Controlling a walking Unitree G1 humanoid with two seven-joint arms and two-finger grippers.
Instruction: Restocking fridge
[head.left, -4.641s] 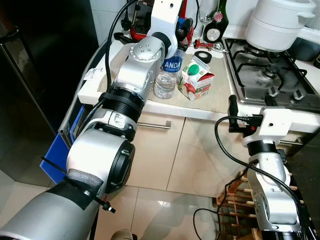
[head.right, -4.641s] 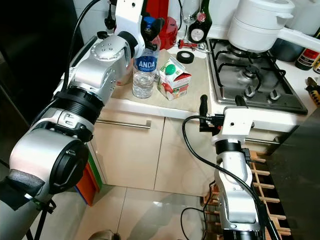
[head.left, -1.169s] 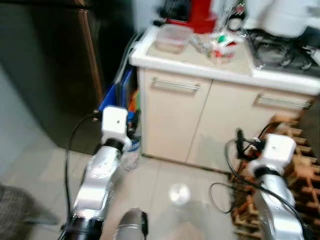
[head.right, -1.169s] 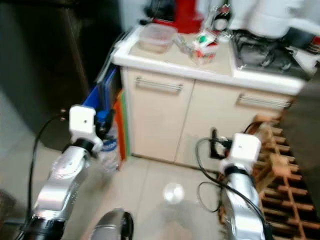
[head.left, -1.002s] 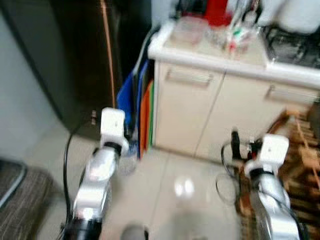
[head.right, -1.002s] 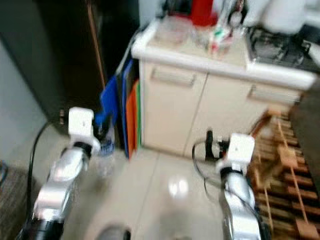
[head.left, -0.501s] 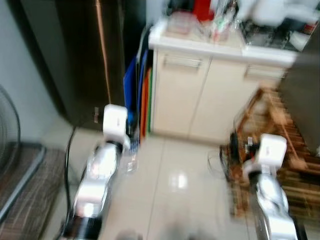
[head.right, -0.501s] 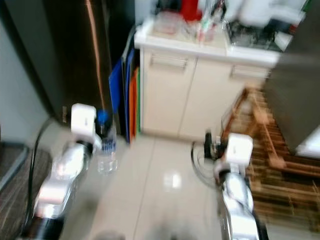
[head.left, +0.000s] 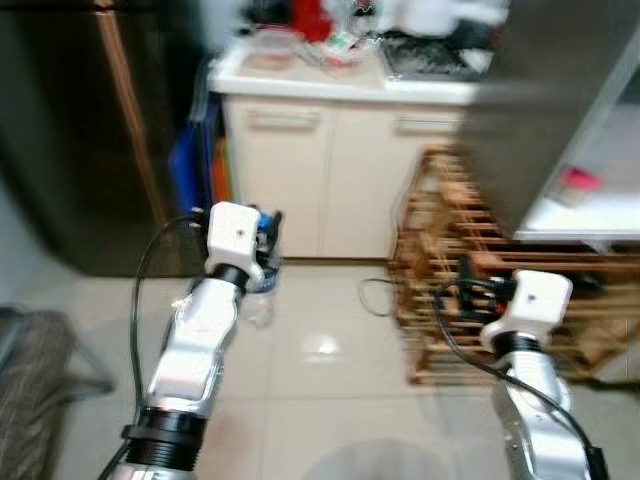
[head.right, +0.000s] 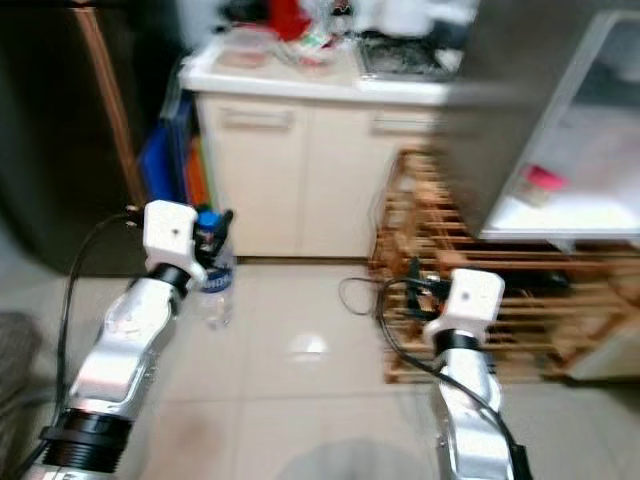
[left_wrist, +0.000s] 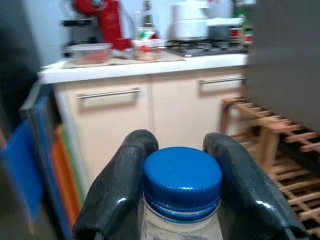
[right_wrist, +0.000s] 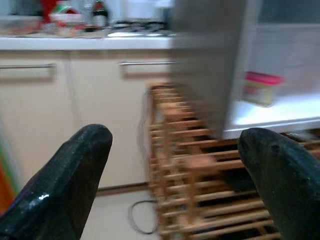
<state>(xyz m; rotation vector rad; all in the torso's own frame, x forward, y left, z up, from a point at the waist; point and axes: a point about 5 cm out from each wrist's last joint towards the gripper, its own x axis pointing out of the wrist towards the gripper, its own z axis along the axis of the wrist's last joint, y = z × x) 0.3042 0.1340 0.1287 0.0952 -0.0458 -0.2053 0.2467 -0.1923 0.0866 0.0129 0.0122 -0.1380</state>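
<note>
Bottle (left_wrist: 182, 195) clamped in left jaws, right jaws agape facing wooden rack (head.left: 470, 250) beside cabinet (head.left: 330, 170).

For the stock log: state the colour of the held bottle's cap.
Blue. The cap shows best in the left wrist view.

Bare tiled floor (head.left: 330, 370) lies open between the two arms and runs up to the cream cabinets (head.left: 330, 180), whose counter (head.left: 340, 85) is crowded with blurred items. On the right a wooden rack (head.left: 450, 300) stands on the floor just under the open fridge door (head.left: 530, 110) and its shelf (head.left: 580, 215), so the right gripper (right_wrist: 175, 165), fingers spread wide with nothing between them, has rack and door close ahead. The left gripper (left_wrist: 182, 185) is taken up by a bottle (left_wrist: 182, 182), with blue and orange boards (head.left: 200, 170) and a dark cabinet (head.left: 80, 130) walling off its left side.
</note>
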